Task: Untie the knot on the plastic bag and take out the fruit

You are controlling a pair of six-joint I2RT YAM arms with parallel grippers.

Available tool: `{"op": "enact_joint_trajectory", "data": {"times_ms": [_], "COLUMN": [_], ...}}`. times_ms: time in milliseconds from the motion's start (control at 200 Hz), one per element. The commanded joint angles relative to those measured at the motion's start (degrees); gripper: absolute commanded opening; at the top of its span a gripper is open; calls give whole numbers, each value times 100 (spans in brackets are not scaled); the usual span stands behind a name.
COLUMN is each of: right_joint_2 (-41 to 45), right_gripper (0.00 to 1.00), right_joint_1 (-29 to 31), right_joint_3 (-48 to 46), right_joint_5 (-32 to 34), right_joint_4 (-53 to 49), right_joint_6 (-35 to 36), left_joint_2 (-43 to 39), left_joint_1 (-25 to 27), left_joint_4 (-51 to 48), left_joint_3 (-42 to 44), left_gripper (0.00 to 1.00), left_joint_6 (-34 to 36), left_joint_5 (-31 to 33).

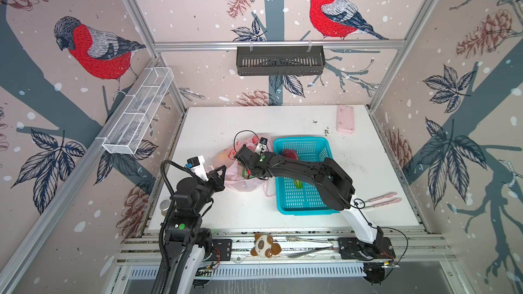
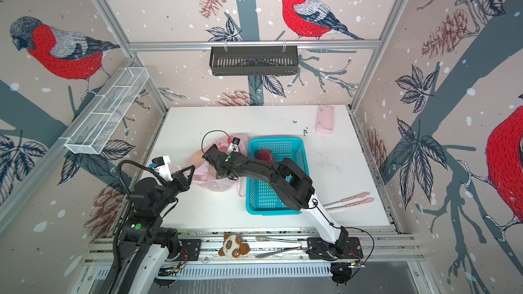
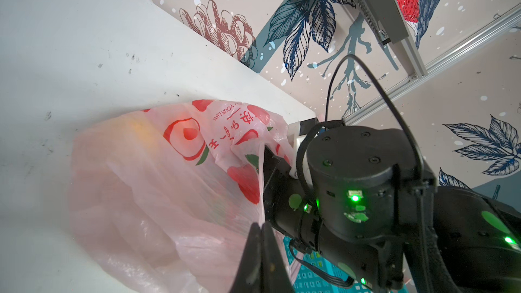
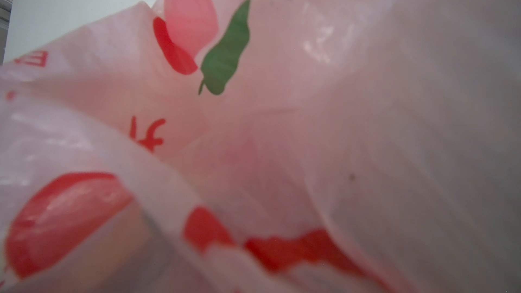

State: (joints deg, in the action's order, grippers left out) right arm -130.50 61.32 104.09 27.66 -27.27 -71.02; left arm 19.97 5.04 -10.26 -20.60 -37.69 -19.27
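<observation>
Bag (image 1: 244, 185) is lying beside the basket (image 1: 304, 204), left gripper (image 3: 260, 239) pinching its rim, right gripper (image 3: 271, 165) reaching inside, jaws hidden. Film could be snagging or tearing if it closes blind.

A robot test cell, a lab rig through and through! Aluminium frame (image 1: 278, 44) boxes it in, bird-print panels (image 1: 96, 52) stand in for walls, a white table (image 1: 240, 213) sits in the middle. Left arm (image 1: 186, 193) and right arm (image 1: 311, 171) are bolted to a rail (image 1: 243, 258) up front, cables trailing. Wire basket (image 1: 138, 111) and black basket (image 1: 280, 62) hang clipped onto that frame.
</observation>
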Motion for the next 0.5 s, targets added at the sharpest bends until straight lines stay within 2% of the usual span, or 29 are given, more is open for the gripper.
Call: {"op": "enact_joint_trajectory", "data": {"times_ms": [0, 495], "right_joint_2": [-102, -205], "right_gripper": [90, 88], "right_joint_1": [-44, -120], "right_joint_3": [-47, -143], "right_joint_5": [17, -61], "right_joint_4": [-86, -86], "right_joint_6": [-197, -202], "left_joint_2": [57, 87], "left_joint_1": [-3, -3], "left_joint_4": [130, 138], "left_joint_3": [-39, -33], "left_gripper": [0, 0], "left_joint_6": [-5, 8], "left_joint_5": [-32, -11]}}
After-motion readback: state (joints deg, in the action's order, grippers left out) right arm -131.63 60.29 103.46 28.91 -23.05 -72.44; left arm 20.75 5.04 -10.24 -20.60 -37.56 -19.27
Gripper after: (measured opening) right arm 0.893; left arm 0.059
